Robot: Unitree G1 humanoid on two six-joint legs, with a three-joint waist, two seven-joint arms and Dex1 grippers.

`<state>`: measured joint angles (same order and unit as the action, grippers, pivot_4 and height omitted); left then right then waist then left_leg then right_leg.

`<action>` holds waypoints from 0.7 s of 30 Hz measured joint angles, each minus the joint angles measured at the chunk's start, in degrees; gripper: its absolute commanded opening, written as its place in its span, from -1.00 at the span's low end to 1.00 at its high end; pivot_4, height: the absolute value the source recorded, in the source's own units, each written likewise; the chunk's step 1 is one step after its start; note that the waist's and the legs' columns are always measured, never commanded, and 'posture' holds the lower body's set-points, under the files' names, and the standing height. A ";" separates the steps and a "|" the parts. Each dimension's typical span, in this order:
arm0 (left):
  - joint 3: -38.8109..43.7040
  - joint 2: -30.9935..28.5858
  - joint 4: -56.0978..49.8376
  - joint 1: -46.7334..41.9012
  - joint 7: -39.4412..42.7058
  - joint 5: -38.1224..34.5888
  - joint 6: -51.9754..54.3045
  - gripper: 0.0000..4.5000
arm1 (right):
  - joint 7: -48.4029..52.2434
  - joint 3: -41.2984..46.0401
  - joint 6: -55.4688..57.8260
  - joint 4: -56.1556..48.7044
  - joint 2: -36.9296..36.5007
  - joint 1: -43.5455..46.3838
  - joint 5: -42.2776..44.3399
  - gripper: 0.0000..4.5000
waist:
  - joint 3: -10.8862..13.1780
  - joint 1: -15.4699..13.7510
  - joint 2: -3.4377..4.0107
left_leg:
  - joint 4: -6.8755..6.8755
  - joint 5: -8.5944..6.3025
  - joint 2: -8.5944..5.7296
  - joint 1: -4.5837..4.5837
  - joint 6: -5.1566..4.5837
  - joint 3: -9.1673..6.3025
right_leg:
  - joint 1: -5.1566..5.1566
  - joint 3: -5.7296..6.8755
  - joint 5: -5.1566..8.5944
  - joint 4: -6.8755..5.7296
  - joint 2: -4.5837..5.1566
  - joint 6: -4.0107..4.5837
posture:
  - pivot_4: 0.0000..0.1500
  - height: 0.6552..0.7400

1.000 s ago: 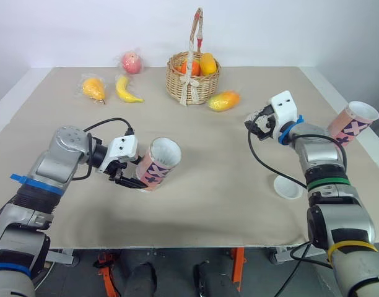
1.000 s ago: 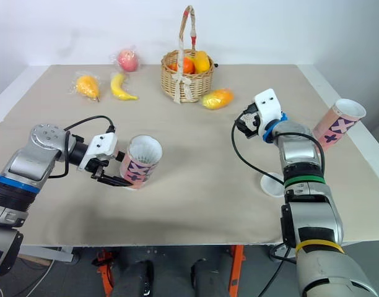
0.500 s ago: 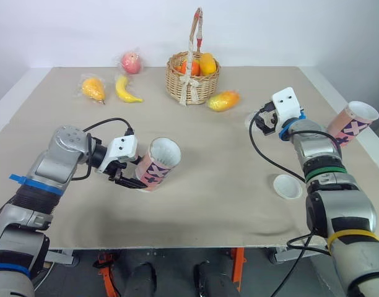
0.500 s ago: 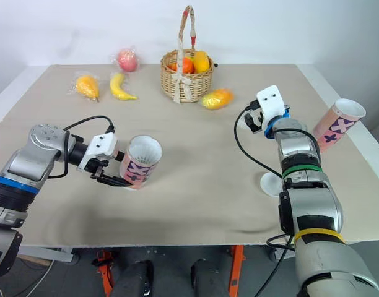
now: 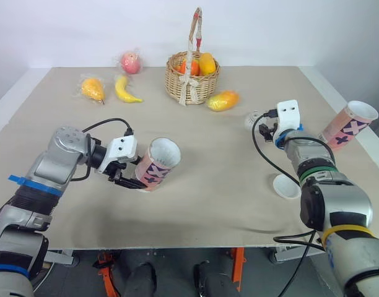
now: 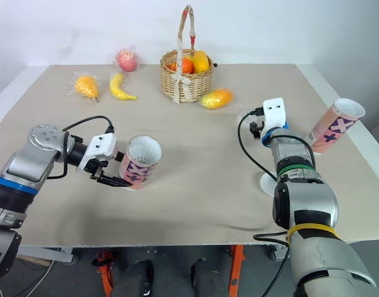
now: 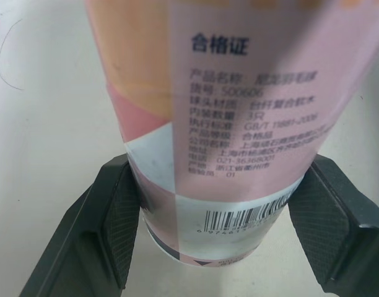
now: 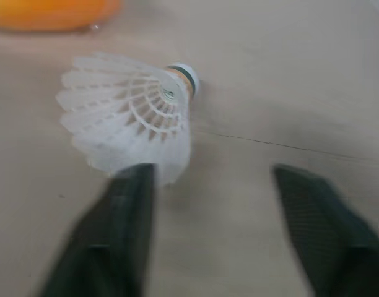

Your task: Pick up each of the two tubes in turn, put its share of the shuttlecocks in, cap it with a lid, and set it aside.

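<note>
A beige cloth covers the table; a woven basket of fruit stands at its far side. The left gripper pinches the tube near its base, its ribbed black pads pressed against opposite sides of the smooth pink card wall, level with the barcode. This tube is tilted, its white-lined open mouth raised toward the basket. The second tube stands upright at the table's right edge, well apart. A round white lid lies flat beside the right forearm. The right gripper hangs low over the cloth with its jaws spread wide, holding nothing. A white feathered shuttlecock lies on its side just ahead of one finger, not between them.
</note>
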<state>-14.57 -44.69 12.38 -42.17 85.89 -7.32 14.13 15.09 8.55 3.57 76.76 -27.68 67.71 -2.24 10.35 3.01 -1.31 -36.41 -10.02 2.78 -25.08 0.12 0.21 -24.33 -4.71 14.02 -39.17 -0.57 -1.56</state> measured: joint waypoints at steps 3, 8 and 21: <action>0.01 -0.01 -0.25 0.23 -0.17 -0.16 0.02 0.45 | 0.50 0.56 -0.45 -0.01 0.21 1.04 0.30 -0.84 | 0.00 -0.04 0.00 | 0.01 0.00 0.00 -0.01 0.00 -0.02 | 0.00 0.02 0.01 0.00 0.00 -0.01 | 1.00 1.00; 0.03 -0.09 -0.29 0.34 -0.39 -0.35 0.03 0.45 | 0.35 0.96 -0.49 0.00 0.55 1.01 0.39 -0.96 | 0.00 -0.02 0.00 | 0.01 0.00 0.00 -0.01 0.00 -0.01 | 0.00 0.01 0.01 0.00 0.00 -0.01 | 1.00 1.00; 0.05 -0.03 -0.33 0.45 -0.80 -0.51 0.15 0.45 | 12.36 -0.38 -4.08 -3.65 -1.37 -0.39 0.07 -0.96 | 0.00 -0.07 0.00 | 0.01 0.00 -0.01 -0.01 0.00 -0.01 | 0.00 0.01 0.02 0.01 0.01 -0.03 | 1.00 1.00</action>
<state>-14.52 -44.72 12.05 -41.72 85.08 -7.83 14.27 27.45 8.17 -0.50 73.11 -29.05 67.32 -2.17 10.35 2.94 -1.31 -36.40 -10.02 2.77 -25.09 0.12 0.20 -24.33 -4.70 14.04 -39.16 -0.56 -1.58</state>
